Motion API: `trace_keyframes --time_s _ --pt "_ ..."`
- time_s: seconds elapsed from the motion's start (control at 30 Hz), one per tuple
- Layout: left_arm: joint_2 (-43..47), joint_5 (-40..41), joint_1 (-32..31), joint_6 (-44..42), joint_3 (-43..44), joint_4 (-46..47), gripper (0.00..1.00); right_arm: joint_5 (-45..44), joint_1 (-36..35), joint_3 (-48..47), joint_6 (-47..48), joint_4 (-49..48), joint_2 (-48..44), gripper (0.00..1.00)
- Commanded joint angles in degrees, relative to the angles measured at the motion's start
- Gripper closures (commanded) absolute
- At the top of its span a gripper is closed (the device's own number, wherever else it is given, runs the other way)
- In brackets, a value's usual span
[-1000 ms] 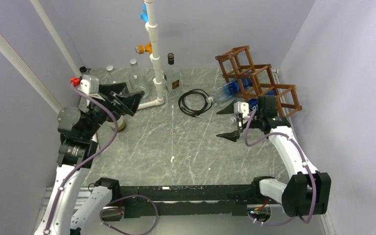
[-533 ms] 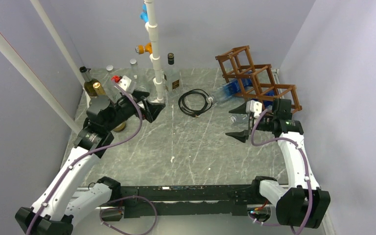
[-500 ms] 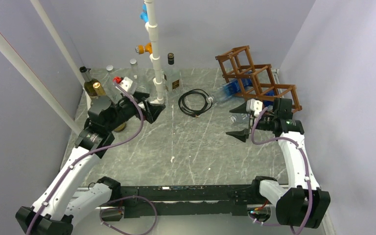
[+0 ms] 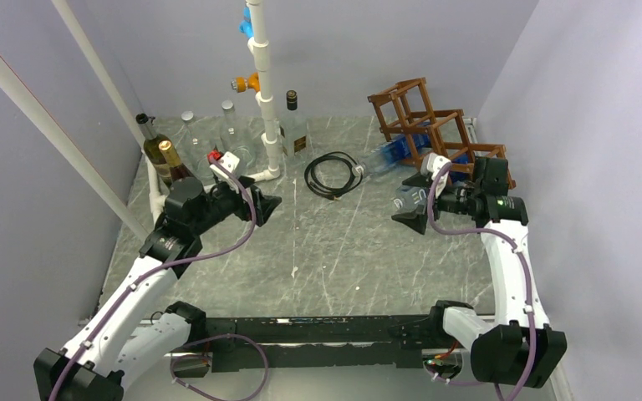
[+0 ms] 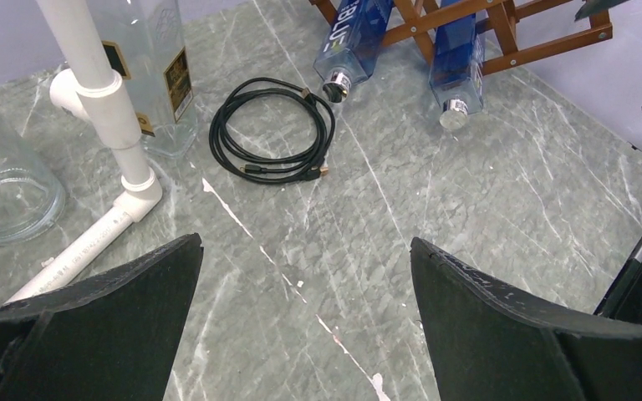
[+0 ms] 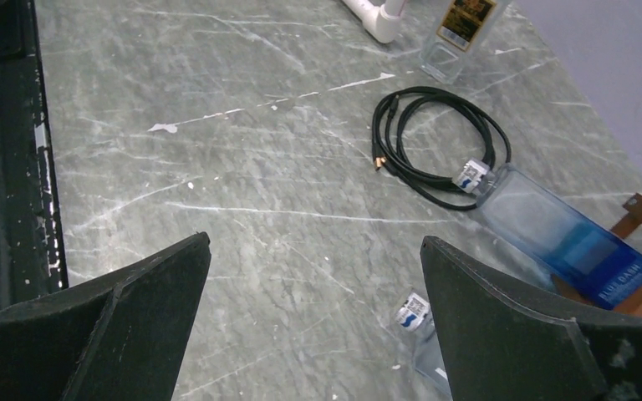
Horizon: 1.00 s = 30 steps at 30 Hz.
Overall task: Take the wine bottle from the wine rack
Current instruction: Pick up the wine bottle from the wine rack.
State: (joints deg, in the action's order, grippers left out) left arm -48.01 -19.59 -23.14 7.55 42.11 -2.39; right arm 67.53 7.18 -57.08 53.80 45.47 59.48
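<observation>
- While both arms hang over the grey marble table (image 4: 318,251), the reddish-brown wine rack (image 4: 435,138) stands in the far right corner, its cells set diamond-wise.
- Two blue bottles lie in the rack with their bodies inside the frame and their capped necks slanting down onto the tabletop.
- The nearer blue bottle (image 6: 412,313) has its neck well below the right gripper (image 6: 313,242). The neck sits far below the two spread fingers, closer to the one on the rack side, and touches neither.
- The right gripper is released, with its jaws wide and nothing in them.
- The farther blue bottle (image 6: 552,230) lies beyond it, its cap touching a coiled black cable (image 4: 333,174).
- The left gripper (image 5: 305,242) is also spread wide and empty. It hovers over the left half of the table, well apart from the rack, near a white pipe (image 4: 266,92) and a clear square bottle (image 4: 293,125).
</observation>
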Motion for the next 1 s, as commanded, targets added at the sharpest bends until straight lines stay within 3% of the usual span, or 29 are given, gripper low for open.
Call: trace_keyframes --time_s 0.0,0.27,0.63,0.97 --pt "1.17 1.63 -0.24 -1.26 2.39 -0.61 0.01 -2.71 0.38 -6.5 -1.95 3.42 1.35 0.0" --pt "-0.51 1.6 -0.24 0.74 2.48 -1.92 0.0 -7.04 0.38 -13.9 2.16 7.32 3.92 0.0" --pt "-1.31 0.8 -0.24 0.96 3.22 -3.0 0.01 -13.71 -1.19 -28.15 17.31 17.31 13.23 0.0" --pt "-1.38 1.67 -0.24 -0.14 3.33 -3.55 0.0 -36.15 -15.83 -29.41 20.71 12.16 19.55 0.0"
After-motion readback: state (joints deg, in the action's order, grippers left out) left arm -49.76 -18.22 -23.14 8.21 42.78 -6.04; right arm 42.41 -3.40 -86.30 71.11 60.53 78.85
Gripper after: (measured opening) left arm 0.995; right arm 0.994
